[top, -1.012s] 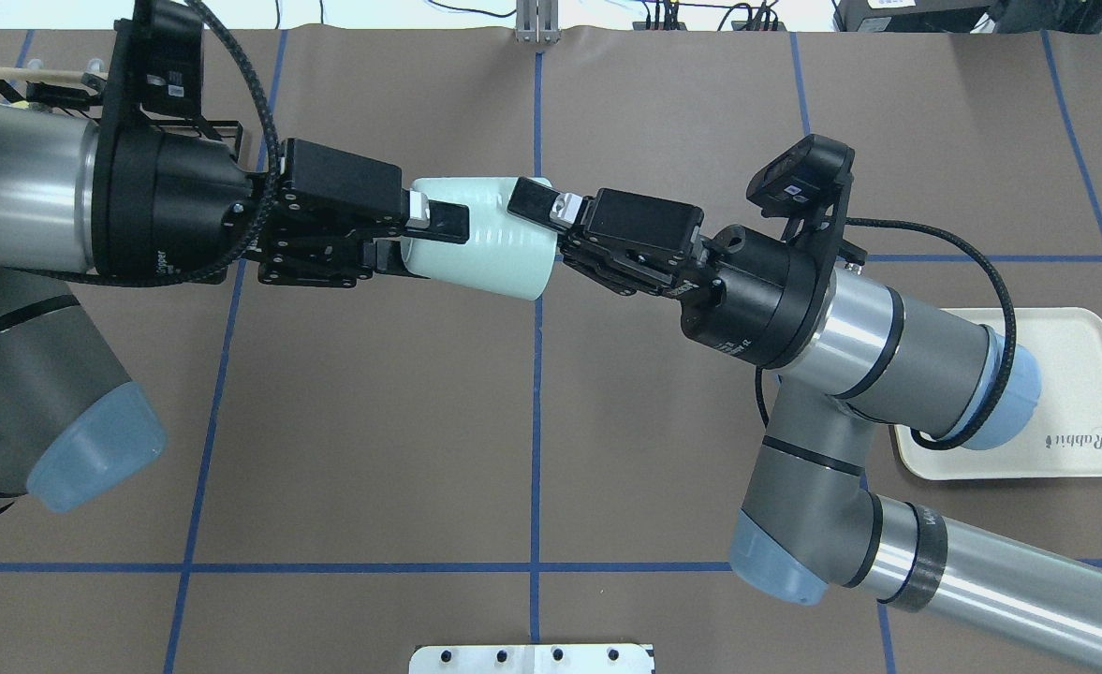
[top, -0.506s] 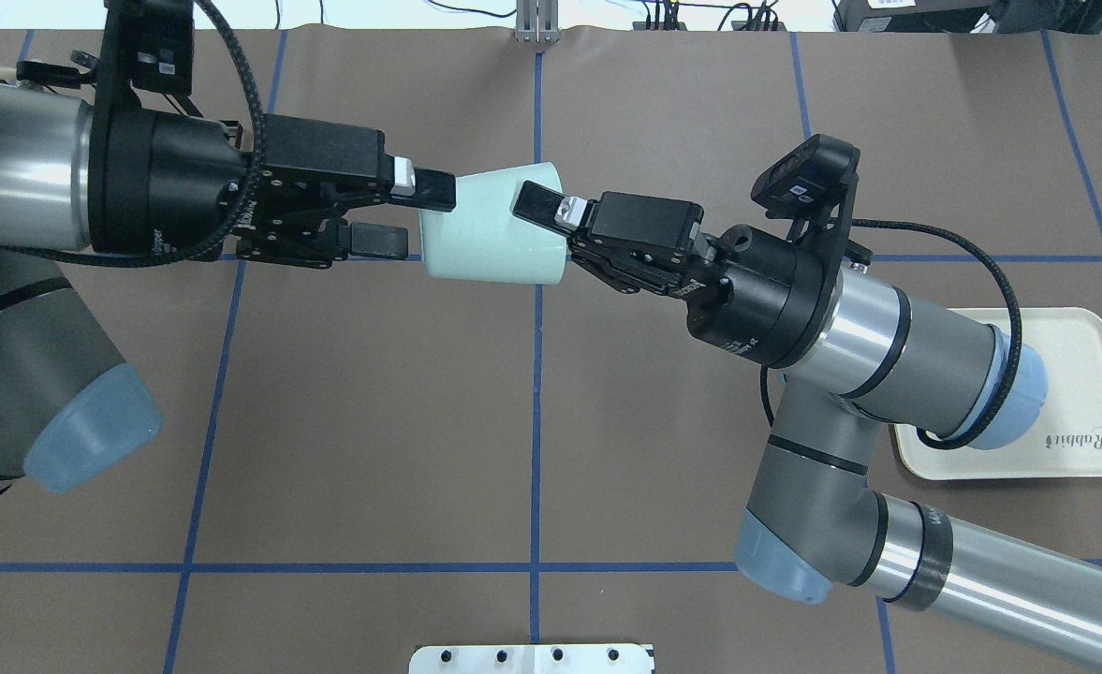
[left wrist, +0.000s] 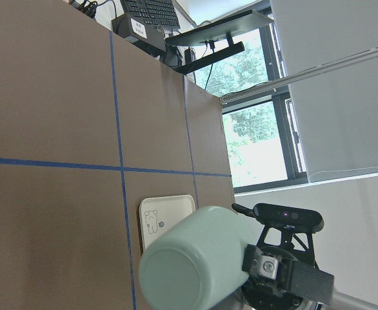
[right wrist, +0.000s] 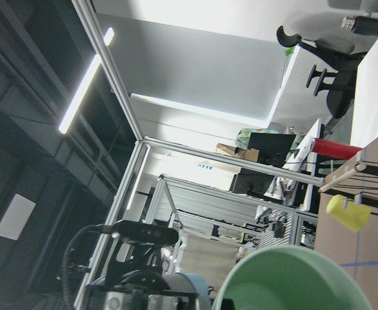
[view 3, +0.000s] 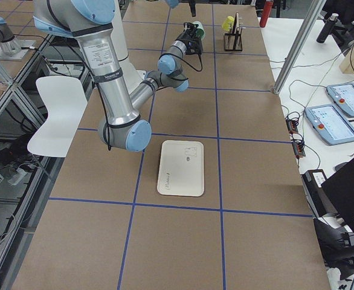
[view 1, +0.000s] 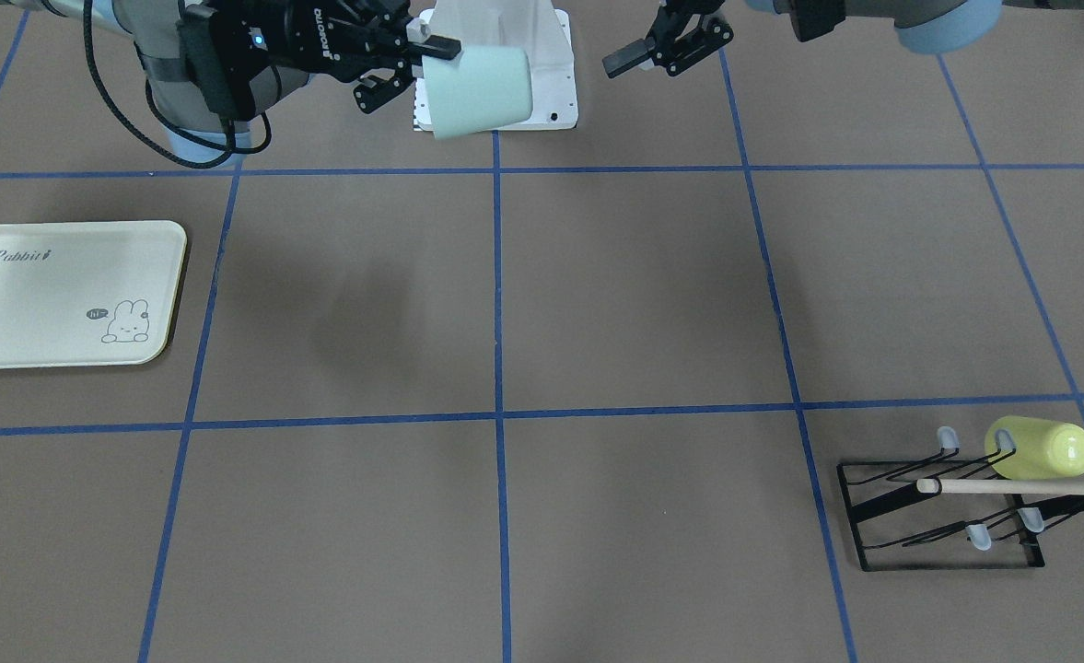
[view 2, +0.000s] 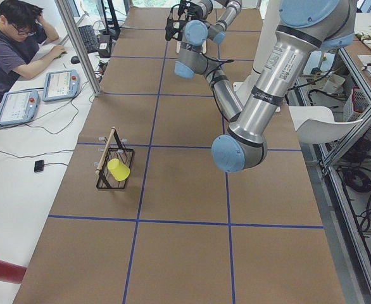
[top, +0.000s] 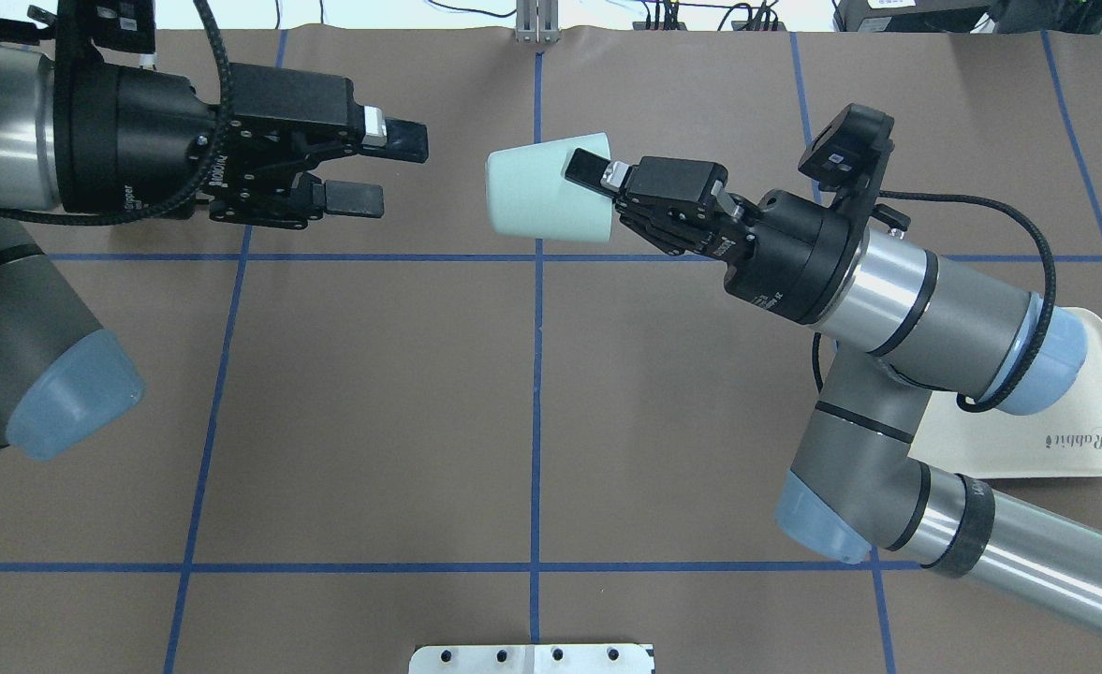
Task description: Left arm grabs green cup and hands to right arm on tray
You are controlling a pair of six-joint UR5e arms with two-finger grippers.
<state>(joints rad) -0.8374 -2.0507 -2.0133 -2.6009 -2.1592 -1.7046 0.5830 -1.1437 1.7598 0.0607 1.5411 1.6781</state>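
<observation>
The pale mint-green cup (top: 543, 197) hangs on its side in the air over the far middle of the table. My right gripper (top: 595, 187) is shut on its rim end, and its base points at the left arm. My left gripper (top: 389, 170) is open and empty, about a cup's length to the left of the cup. In the front view the cup (view 1: 479, 87) is in the right gripper (view 1: 424, 63), with the left gripper (view 1: 638, 53) apart from it. The left wrist view shows the cup's base (left wrist: 195, 265). The cream Rabbit tray (view 1: 63, 295) lies flat and bare; the right arm partly covers it in the overhead view (top: 1084, 440).
A black wire rack (view 1: 947, 506) with a wooden rod holds a yellow-green cup (view 1: 1039, 448) at the table's far corner on the left arm's side. A white mounting plate (top: 532, 658) sits at the robot's edge. A person sits at a side desk (view 2: 18, 44).
My left gripper has let go of the cup and drawn back to the left, open. My right gripper, shut on the cup, has carried it a little to the right and further away.
</observation>
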